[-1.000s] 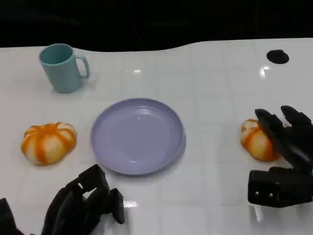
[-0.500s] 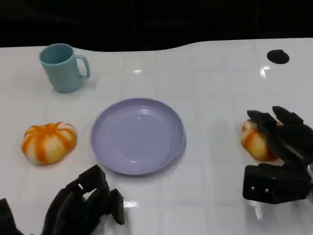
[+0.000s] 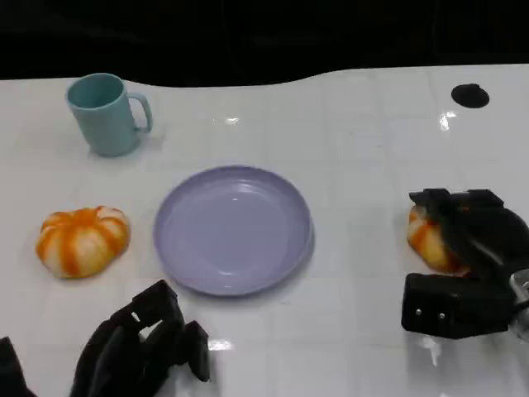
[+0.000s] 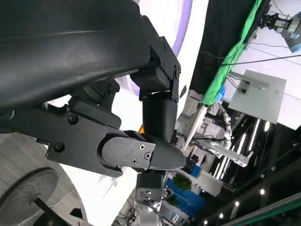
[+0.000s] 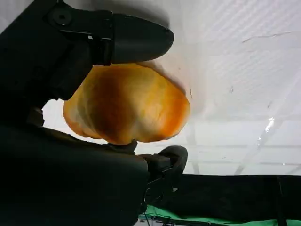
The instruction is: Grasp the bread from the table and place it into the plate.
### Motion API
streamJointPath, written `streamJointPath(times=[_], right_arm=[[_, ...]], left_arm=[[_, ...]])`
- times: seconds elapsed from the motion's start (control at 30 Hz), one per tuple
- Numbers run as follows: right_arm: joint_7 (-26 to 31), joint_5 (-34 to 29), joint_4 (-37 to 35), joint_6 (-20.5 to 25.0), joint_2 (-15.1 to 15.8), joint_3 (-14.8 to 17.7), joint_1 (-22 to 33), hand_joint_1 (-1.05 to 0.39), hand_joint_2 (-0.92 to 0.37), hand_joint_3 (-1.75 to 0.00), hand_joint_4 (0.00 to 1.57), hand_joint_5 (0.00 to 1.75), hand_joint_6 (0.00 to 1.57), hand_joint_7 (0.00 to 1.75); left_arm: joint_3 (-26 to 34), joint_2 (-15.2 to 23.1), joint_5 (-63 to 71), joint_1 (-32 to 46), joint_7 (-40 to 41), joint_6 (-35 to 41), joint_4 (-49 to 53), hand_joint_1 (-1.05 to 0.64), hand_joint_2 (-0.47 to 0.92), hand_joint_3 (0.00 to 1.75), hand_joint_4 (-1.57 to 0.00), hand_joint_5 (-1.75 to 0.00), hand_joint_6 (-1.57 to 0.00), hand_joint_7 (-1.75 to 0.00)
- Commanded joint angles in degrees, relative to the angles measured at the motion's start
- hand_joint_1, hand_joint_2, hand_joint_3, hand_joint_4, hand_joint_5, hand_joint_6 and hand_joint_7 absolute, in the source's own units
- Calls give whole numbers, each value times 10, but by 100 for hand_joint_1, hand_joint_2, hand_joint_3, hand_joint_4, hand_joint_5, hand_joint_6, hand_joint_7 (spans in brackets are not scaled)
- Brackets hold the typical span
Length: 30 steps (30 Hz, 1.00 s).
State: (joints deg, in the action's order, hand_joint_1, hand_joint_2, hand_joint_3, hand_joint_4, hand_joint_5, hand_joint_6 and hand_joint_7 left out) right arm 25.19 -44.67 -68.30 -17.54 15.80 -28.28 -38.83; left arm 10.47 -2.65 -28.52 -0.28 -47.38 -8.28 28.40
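Since a second ago the right hand [image 3: 464, 266] has drawn in toward the round lilac plate [image 3: 232, 229] and its fingers have folded down over the orange-and-white striped bread roll [image 3: 427, 236] beside it; nothing else has shifted.

On the glossy white counter [image 3: 347, 141], the plate sits in the middle with nothing on it. A pale teal ceramic mug [image 3: 105, 113] stands beyond the plate to its left. A second striped roll [image 3: 81, 240] lies just left of the plate, untouched. The left hand [image 3: 140, 347] hovers by the near side of the plate, fingers curled in on nothing. A small black disc [image 3: 469, 95] lies far beyond the plate to its right.

From the right wrist, the roll [image 5: 127, 103] sits between a fingertip [image 5: 136, 38] on one side and the palm on the other, so the hand appears to be grasping it, though it probably has not left the counter.

The grasp step looks nearly complete. Next would be a lift, then a carry leftward over the plate's rim before letting go.
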Motion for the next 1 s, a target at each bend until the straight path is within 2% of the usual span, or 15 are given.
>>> streamJointPath(times=[0.03, 0.1, 0.2, 0.3, 0.37, 0.4, 0.47, 0.5, 0.57, 0.63, 0.67, 0.7, 0.77, 0.87, 1.0], right_arm=[[0, 10, -26, 5, -5, -2, -16, -93, -20, -135, 0, 120, 0, 102], [7, 7, -36, 12, -9, -7, -20, -90, -19, -138, 0, 145, 0, 124], [17, 8, -49, 20, -15, -11, -23, -79, -7, -163, 0, 168, 0, 152], [27, 9, -58, 24, -20, -14, -24, -71, -2, -173, 4, 174, 1, 171], [33, 13, -63, 24, -21, -13, -23, -69, -4, -174, 12, 174, 6, 174], [39, 14, -64, 22, -22, -13, -22, -66, -4, -174, 25, 175, 15, 174], [56, 13, -66, 18, -22, -15, -21, -64, -3, -175, 36, 175, 23, 175], [71, 10, -67, 13, -21, -17, -19, -62, -6, -175, 50, 175, 34, 175], [93, 9, -70, 5, -20, -20, -17, -59, -18, -175, 66, 175, 48, 175], [107, 6, -73, 3, -20, -23, -16, -59, -41, -175, 103, 175, 81, 175], [115, 4, -74, 1, -20, -25, -15, -60, -53, -175, 129, 175, 95, 175], [124, 0, -75, 2, -19, -30, -15, -61, -58, -175, 143, 175, 103, 175], [144, -6, -77, 1, -19, -36, -14, -62, -57, -175, 153, 175, 118, 175], [161, -8, -79, 3, -21, -40, -13, -67, -59, -175, 157, 175, 135, 175], [200, -10, -78, 0, -23, -45, -10, -68, -59, -165, 157, 175, 124, 175]], left_arm=[[4, 10, -3, 6, 1, 5, -9, -65, 92, 21, -83, -175, -67, -169], [4, 10, -3, 7, 2, 3, -9, -65, 92, 21, -83, -175, -67, -168], [4, 10, -1, 7, 2, -2, -8, -66, 92, 22, -83, -175, -67, -169], [5, 10, -2, 8, 0, -1, -8, -67, 92, 22, -83, -175, -67, -168], [5, 10, -2, 9, 0, -1, -10, -66, 92, 22, -83, -175, -67, -168], [5, 10, -2, 10, 0, -1, -11, -66, 92, 22, -82, -175, -67, -168], [5, 10, -3, 10, -1, 0, -12, -66, 92, 22, -82, -175, -67, -168], [5, 10, -4, 11, 0, 2, -13, -66, 92, 22, -82, -175, -67, -167], [5, 11, -4, 12, -1, 4, -15, -66, 92, 21, -83, -175, -67, -167], [4, 11, -6, 13, -1, 8, -18, -65, 92, 22, -83, -175, -67, -167], [4, 11, -7, 14, -1, 11, -20, -65, 92, 22, -82, -175, -68, -166], [4, 11, -7, 15, 0, 13, -22, -64, 92, 22, -82, -175, -68, -166], [3, 11, -7, 16, 2, 15, -24, -64, 92, 21, -82, -175, -68, -166], [4, 11, -7, 17, 2, 16, -25, -64, 92, 21, -82, -175, -68, -165], [3, 11, -6, 17, 0, 13, -24, -64, 92, 22, -82, -175, -68, -165]])
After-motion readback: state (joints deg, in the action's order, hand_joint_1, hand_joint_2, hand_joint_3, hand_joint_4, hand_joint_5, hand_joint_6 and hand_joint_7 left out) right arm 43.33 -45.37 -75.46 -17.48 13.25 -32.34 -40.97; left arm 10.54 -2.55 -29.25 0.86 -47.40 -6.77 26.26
